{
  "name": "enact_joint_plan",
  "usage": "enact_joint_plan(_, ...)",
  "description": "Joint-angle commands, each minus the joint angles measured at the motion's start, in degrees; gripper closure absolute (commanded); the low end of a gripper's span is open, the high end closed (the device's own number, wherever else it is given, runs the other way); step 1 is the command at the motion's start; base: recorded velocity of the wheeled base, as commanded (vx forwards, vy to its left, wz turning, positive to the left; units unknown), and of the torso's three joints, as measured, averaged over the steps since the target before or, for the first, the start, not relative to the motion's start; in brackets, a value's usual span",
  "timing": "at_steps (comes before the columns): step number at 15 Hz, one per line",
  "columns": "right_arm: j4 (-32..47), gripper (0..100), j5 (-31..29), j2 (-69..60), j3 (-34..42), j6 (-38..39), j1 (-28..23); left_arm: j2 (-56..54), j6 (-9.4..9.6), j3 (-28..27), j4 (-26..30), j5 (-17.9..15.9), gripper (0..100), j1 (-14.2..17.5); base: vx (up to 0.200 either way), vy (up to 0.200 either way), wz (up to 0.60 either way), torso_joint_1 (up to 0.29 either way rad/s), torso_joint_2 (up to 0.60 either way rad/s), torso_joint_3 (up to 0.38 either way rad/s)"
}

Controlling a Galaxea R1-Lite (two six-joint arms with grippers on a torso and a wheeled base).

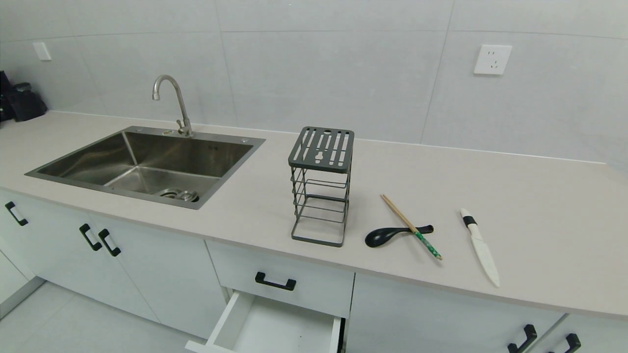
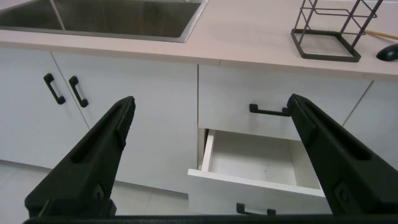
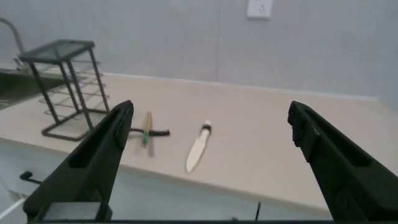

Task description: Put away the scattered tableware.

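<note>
On the counter lie a black spoon (image 1: 387, 236), a pair of chopsticks (image 1: 411, 226) resting across its handle, and a white knife (image 1: 480, 246) with a black band, to their right. A dark wire rack (image 1: 320, 185) stands left of them. The rack (image 3: 65, 87), chopsticks (image 3: 147, 127) and knife (image 3: 199, 147) lie ahead of my right gripper (image 3: 208, 118), which is open and held off the counter's front. My left gripper (image 2: 211, 112) is open, below counter height, facing the pulled-out drawer (image 2: 249, 165). The rack's base (image 2: 326, 37) and spoon tip (image 2: 388, 52) sit above it.
A steel sink (image 1: 147, 164) with a faucet (image 1: 171, 100) fills the counter's left part. The lower drawer (image 1: 272, 328) under the rack is pulled out. Cabinet doors with black handles (image 1: 98, 239) run along the front. A wall socket (image 1: 492, 59) is behind.
</note>
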Motion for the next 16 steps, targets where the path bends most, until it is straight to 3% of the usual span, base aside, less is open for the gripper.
enact_joint_plan(1,-1.2,0,3.0,10.0,-5.0,-0.5,2.0,0.1,0.00,0.0,0.0,0.0,0,0.0,0.000,0.000,0.00,0.000,0.00,0.000)
enact_joint_plan(2,-1.2,0,6.1,15.1,-6.5,-0.9,3.9,0.1,0.00,0.0,0.0,0.0,0,0.0,0.000,0.000,0.00,0.000,0.00,0.000)
enact_joint_plan(7,-1.1,0,10.3,23.9,-8.8,-0.8,8.4,0.1,0.00,0.0,0.0,0.0,0,0.0,0.000,0.000,0.00,0.000,0.00,0.000)
enact_joint_plan(11,-0.5,0,9.8,30.2,-9.1,-0.9,14.3,0.1,0.00,0.0,0.0,0.0,0,0.0,0.000,0.000,0.00,0.000,0.00,0.000)
enact_joint_plan(14,0.2,0,9.6,39.9,-13.0,-1.0,15.9,0.1,0.00,0.0,0.0,0.0,0,0.0,0.000,0.000,0.00,0.000,0.00,0.000)
enact_joint_plan(16,0.1,0,7.8,48.1,-14.7,-1.1,20.1,0.1,0.00,0.0,0.0,0.0,0,0.0,0.000,0.000,0.00,0.000,0.00,0.000)
